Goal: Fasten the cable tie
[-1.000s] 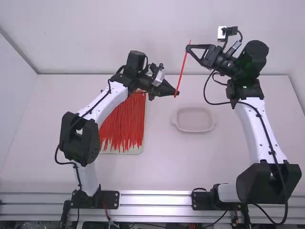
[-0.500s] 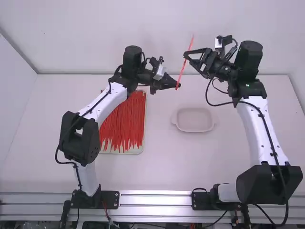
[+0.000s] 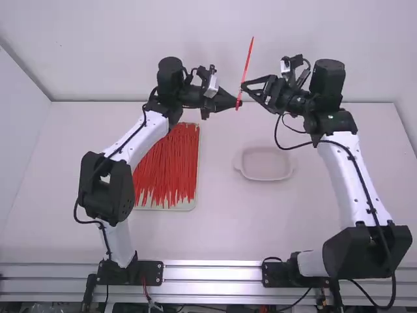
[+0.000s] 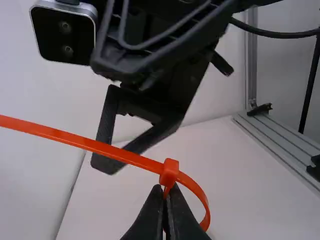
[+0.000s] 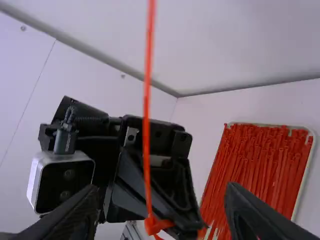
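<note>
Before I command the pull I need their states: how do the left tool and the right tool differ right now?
The left tool is shut, pinching the red cable tie just under its head; the right tool is open, fingers spread either side of the tie's tail. The left tool carries the tie; the right tool holds nothing. Both face each other at the tie, well above the table.

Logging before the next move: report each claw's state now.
Left claw: closed on the thin red plastic cable tie, just below its head.
Right claw: open, gripping nothing.
</note>
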